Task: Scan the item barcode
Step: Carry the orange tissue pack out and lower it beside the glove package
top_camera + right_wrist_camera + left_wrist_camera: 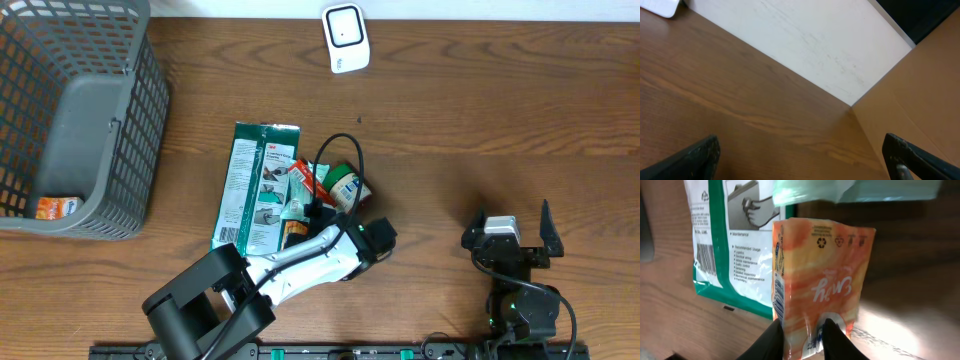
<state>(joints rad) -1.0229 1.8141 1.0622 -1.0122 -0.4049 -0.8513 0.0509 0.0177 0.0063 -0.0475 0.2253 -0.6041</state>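
An orange soft packet [820, 265] with a recycling mark lies on the wooden table, and a barcode runs along its left side edge. My left gripper [803, 326] is opening at the packet's near end, one black finger [774, 337] on each side. In the overhead view the gripper [308, 226] sits in the pile of items, where only a sliver of the packet [291, 233] shows. The white scanner [345, 38] stands at the table's far edge. My right gripper [805, 162] hangs open over bare wood at the right [508, 232].
A green-and-white flat package [255, 185] [720, 240] lies just left of the packet. A green round tin [347, 185] and a black cable loop are behind it. A grey basket [120, 120] at far left holds one orange item [57, 207].
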